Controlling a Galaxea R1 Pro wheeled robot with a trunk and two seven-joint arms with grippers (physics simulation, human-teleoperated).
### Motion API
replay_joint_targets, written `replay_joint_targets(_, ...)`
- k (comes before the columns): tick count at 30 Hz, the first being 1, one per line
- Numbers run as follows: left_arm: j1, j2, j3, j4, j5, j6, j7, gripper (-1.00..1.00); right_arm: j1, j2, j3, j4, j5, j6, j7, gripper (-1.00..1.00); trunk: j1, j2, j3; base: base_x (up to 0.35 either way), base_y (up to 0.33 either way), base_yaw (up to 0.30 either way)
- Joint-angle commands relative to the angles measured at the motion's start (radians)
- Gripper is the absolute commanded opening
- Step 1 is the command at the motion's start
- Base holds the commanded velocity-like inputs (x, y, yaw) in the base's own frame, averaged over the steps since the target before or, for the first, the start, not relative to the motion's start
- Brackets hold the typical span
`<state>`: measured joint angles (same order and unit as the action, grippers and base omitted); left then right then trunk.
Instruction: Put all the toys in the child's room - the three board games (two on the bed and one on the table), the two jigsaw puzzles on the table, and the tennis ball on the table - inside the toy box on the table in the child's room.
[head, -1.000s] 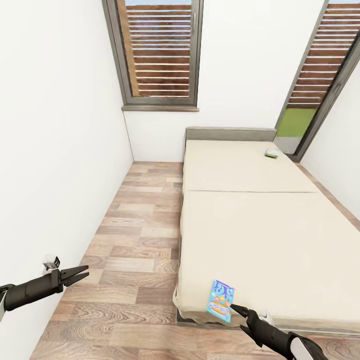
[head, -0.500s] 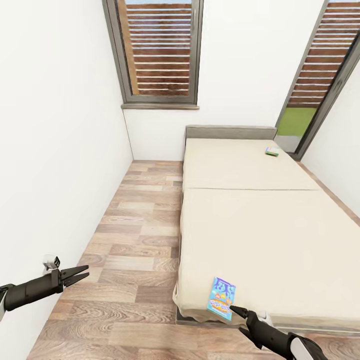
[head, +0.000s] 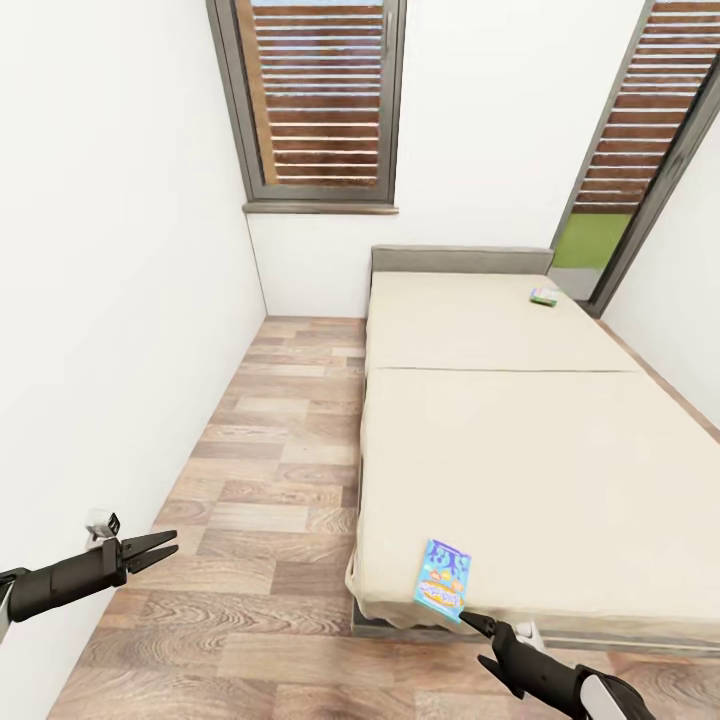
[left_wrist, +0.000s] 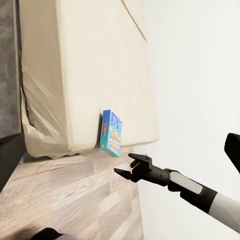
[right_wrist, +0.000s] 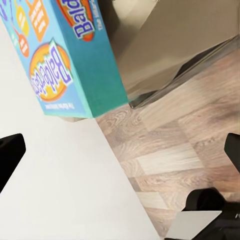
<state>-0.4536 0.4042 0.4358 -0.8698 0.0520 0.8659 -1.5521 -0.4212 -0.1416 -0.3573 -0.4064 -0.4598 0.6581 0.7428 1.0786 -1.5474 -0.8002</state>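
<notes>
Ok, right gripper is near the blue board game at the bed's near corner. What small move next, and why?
Probably ease the right gripper forward toward the blue board game. It looks open and just short of the box, which lies flat at the bed's near corner. The left gripper hangs open over the floor, far from it, so the right one is better placed to grasp.

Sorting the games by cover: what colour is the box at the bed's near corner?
The board game is bright blue-teal with purple cartoon lettering on an orange and yellow oval, clearest in the right wrist view.
</notes>
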Motion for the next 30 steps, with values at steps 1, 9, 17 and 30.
replay_joint_targets(1,0.000,0.000,0.000,0.000,-0.001,0.010,-0.004,1.00,-0.001,0.000,-0.004,0.000,-0.001,0.006,0.001,1.00,0.004,-0.008,-0.004,-0.005,0.000,0.000)
replay_joint_targets(9,0.000,0.001,0.000,0.000,0.000,0.010,-0.006,1.00,-0.001,0.000,-0.004,-0.004,0.000,0.006,0.007,1.00,0.023,-0.043,-0.020,-0.002,0.000,0.000)
replay_joint_targets(17,0.000,0.001,0.000,0.000,0.000,0.010,-0.006,1.00,-0.001,0.003,-0.003,-0.007,0.000,0.007,0.043,1.00,0.023,-0.043,-0.020,0.000,0.000,0.000)
replay_joint_targets(30,0.000,0.001,0.000,0.000,-0.001,0.011,-0.008,1.00,-0.001,0.012,0.004,-0.011,0.013,-0.004,0.137,1.00,0.023,-0.043,-0.020,0.000,0.000,0.000)
